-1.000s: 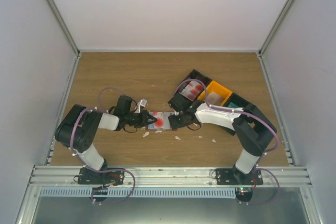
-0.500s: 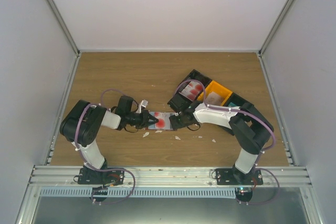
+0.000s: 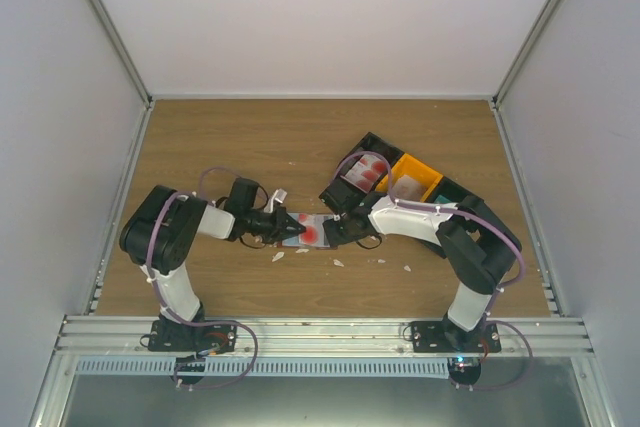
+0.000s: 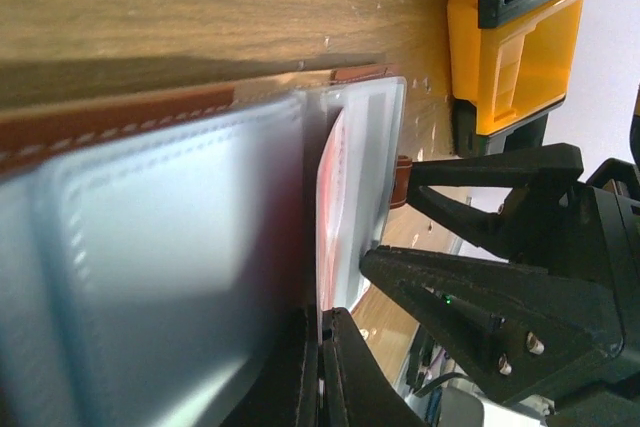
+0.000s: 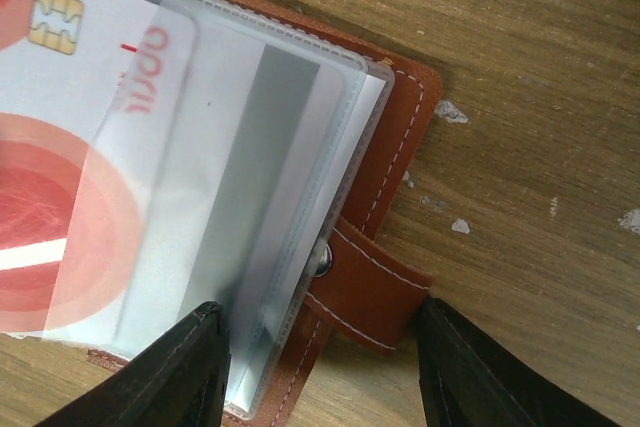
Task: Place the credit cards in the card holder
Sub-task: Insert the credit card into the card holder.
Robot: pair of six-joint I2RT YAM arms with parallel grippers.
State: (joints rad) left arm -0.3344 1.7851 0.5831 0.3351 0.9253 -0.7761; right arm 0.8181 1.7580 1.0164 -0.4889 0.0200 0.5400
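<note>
The red-and-white card (image 5: 60,177), part-way into a clear pocket of the open card holder (image 5: 395,147), is pinched edgewise in the closed left tool (image 4: 322,347). Opposite, the right tool (image 5: 320,372) stands part open astride the holder's snap-tab edge. Both arms reach low and inward.

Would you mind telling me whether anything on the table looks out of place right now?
Small white scraps lie scattered on the wood table near the open card holder, looking like debris. The red-and-white card sits only partway in its clear sleeve.

Red-and-white card (image 5: 60,157), reddish-brown card holder (image 5: 398,152)
</note>
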